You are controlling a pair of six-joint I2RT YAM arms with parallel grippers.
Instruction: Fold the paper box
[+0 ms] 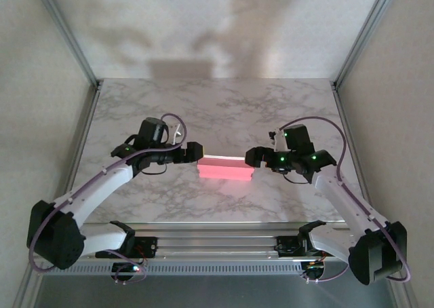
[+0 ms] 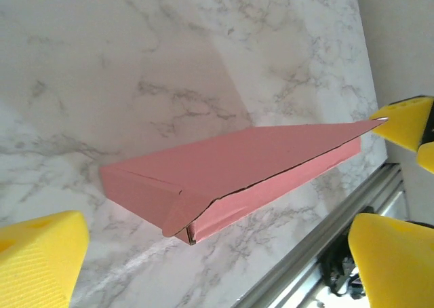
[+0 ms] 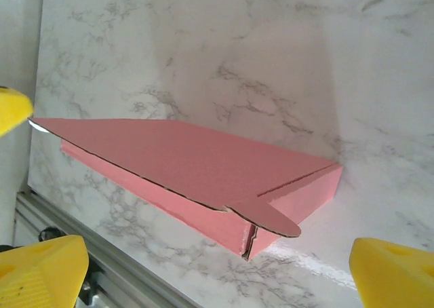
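The paper box is sitting mid-table, pink side out but not yet closed up. The left gripper and right gripper are flanking its ends, both spread wide, gripping nothing. Folding is looking nearly done, though two corner tabs are poking out.

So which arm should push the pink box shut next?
Probably the right: the right end effector, open, faces an end of the paper box where a rounded tab sticks out loose.
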